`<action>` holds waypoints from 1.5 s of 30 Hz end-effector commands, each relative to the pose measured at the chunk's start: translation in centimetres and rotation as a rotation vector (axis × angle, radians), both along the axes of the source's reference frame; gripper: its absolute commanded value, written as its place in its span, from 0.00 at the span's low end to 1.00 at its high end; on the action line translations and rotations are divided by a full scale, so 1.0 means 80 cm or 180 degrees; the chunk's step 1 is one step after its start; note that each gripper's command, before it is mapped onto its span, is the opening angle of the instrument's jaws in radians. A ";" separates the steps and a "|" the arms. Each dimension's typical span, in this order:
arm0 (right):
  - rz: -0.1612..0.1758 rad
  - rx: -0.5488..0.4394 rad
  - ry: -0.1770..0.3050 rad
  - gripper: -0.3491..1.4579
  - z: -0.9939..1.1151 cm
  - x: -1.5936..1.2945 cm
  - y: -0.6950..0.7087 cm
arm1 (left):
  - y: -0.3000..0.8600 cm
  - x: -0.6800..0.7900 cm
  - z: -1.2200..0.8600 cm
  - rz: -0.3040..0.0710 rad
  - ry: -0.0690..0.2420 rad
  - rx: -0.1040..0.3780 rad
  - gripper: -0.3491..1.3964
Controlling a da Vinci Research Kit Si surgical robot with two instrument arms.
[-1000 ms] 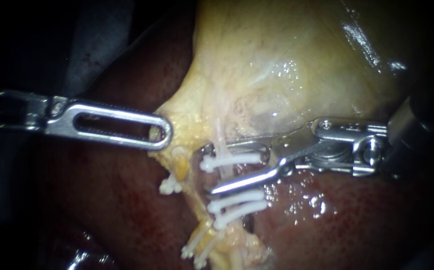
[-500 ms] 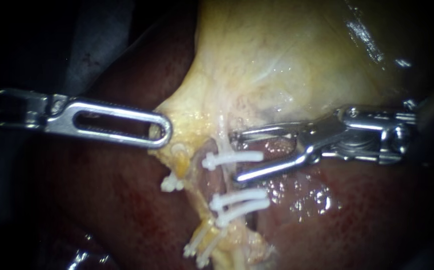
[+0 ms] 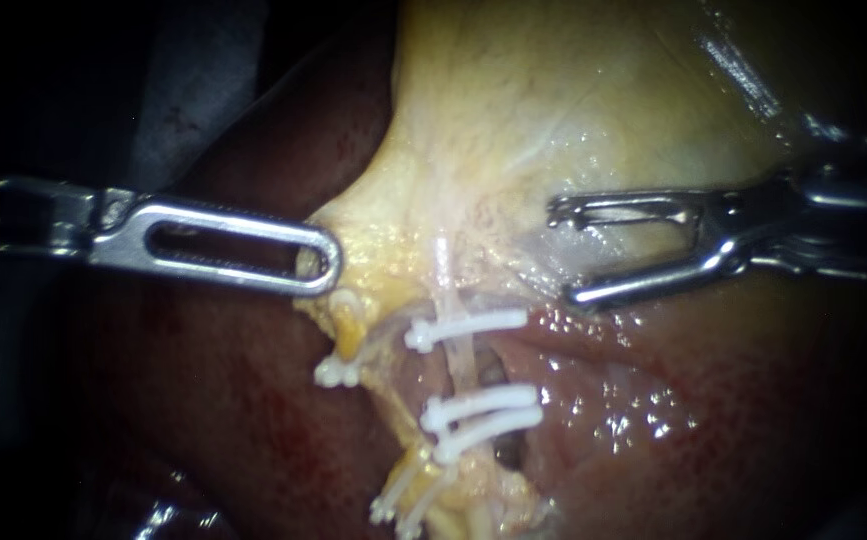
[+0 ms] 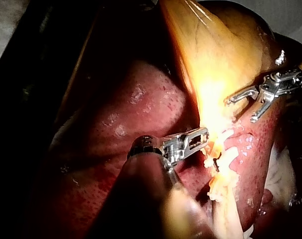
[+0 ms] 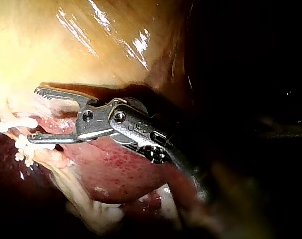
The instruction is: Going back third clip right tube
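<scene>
Nearest, over the liver (image 3: 703, 430): right tube (image 3: 461, 360) carrying three white clips, a lower pair (image 3: 481, 410) and the third clip (image 3: 465, 326) seated across it above them. Further back, right instrument (image 3: 564, 254) clear of that clip, jaws gaping, empty. Left instrument (image 3: 319, 262) clenched on the gallbladder (image 3: 553, 100) edge, near the tube.

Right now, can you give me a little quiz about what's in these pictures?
1. How many white clips sit across the right tube? A one, B three, C six.
2. True or false: the right instrument has its jaws shut on a clip.
3. Fill in: the pale yellow organ beside the dark red liver is the ____.
Key: 1 B. 2 false, they are open, holding nothing. 3 gallbladder.
</scene>
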State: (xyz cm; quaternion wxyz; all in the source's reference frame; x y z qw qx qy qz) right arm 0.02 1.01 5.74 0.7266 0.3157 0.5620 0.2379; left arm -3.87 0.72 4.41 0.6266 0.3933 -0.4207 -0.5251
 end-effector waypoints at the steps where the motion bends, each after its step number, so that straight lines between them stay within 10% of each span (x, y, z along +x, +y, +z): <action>1: -0.0002 -0.0022 0.0002 0.52 -0.0004 -0.0002 0.0002 | 0.0000 0.0000 0.0000 -0.0002 0.0002 -0.0002 0.00; 21: -0.0028 -0.0044 0.0020 0.52 -0.0050 -0.0014 -0.0014 | 0.0002 -0.0006 0.0015 -0.0011 0.0015 -0.0017 0.00; 34: -0.0028 -0.0045 0.0020 0.52 -0.0050 -0.0015 -0.0014 | -0.0032 -0.0070 0.0064 0.0077 -0.0006 -0.0054 0.00; 45: -0.0028 -0.0047 0.0020 0.52 -0.0049 -0.0015 -0.0015 | -0.0033 -0.0083 0.0066 0.0084 -0.0008 -0.0053 0.00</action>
